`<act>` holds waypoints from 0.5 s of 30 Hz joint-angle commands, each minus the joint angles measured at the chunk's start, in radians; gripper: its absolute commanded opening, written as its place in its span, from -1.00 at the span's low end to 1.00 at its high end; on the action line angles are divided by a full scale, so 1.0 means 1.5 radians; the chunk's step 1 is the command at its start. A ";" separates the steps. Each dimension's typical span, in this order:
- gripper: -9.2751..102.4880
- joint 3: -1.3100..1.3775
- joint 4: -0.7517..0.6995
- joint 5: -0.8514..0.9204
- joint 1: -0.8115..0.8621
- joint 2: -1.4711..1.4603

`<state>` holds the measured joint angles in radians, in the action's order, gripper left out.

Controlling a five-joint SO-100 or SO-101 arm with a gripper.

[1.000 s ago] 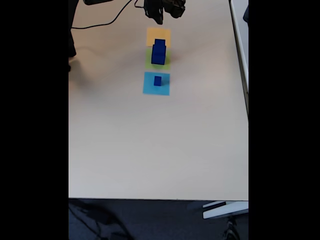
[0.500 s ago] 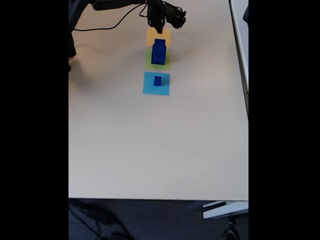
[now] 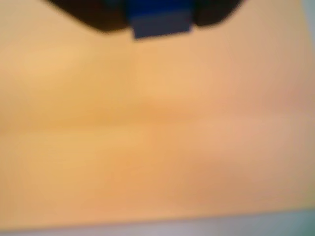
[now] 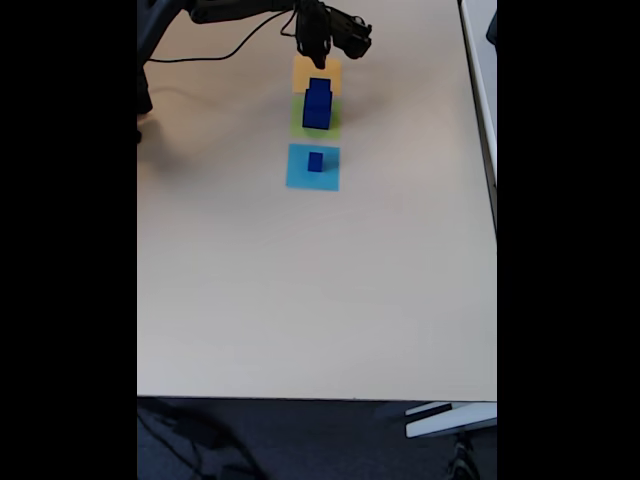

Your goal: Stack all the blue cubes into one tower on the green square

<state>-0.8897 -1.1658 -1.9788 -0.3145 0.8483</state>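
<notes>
Close under the wrist camera, at the top edge of its blurred picture, I see a blue block (image 3: pixel 161 22) flanked by two dark shapes, which I take for my gripper's fingers (image 3: pixel 93 17). They sit either side of it and, for all the blur, I take it that they pinch it. Beneath is soft orange, flat and matte.

From the fixed view, I take the green square (image 4: pixel 316 117) as my landmark. On it stands the tower (image 4: pixel 318 102), two squared, solid-looking blue cubes, the smaller on top. The gripper (image 4: pixel 314 45) hangs just beyond it, over the orange square (image 4: pixel 316 68). A small cube (image 4: pixel 315 161) waits on the light-blue square (image 4: pixel 313 167), nearer the camera, still to be stacked.
</notes>
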 commanded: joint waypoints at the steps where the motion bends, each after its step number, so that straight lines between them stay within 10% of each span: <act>1: -0.83 0.044 0.010 0.008 0.008 0.010; 15: -0.83 0.037 0.010 0.016 0.018 0.000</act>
<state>-0.8897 -1.1658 -1.9589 -0.2976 0.8283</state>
